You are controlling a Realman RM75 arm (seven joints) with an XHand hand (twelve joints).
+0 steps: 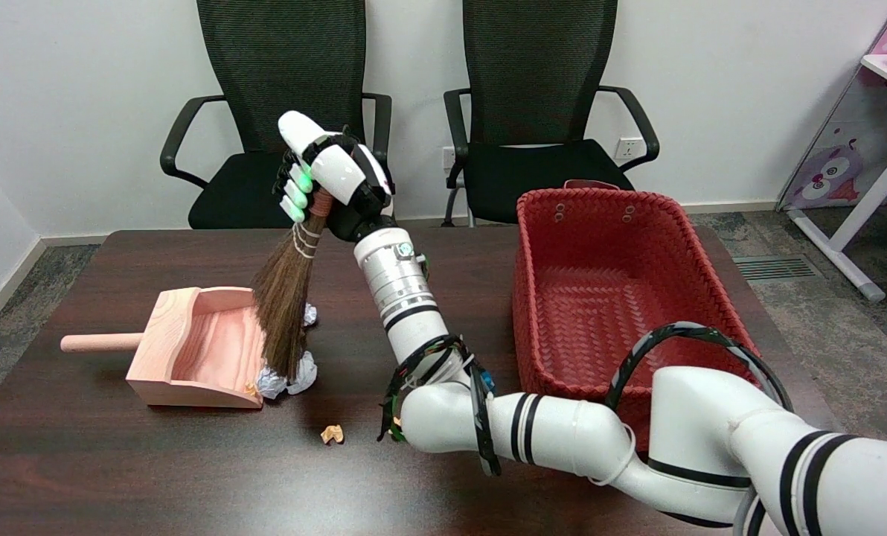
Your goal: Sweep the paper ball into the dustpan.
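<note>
No words, numbers or brand marks can be read anywhere in this view. The pink panel (834, 167) at the right shows only a cartoon animal, without lettering.

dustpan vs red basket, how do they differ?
The dustpan is pale pink wood, low, with a stub handle pointing left; the basket is red, woven, deep and much larger. The dustpan's right side is open, where the broom is; the basket is walled all round. Both sit on the table, holding nothing visible.
</note>
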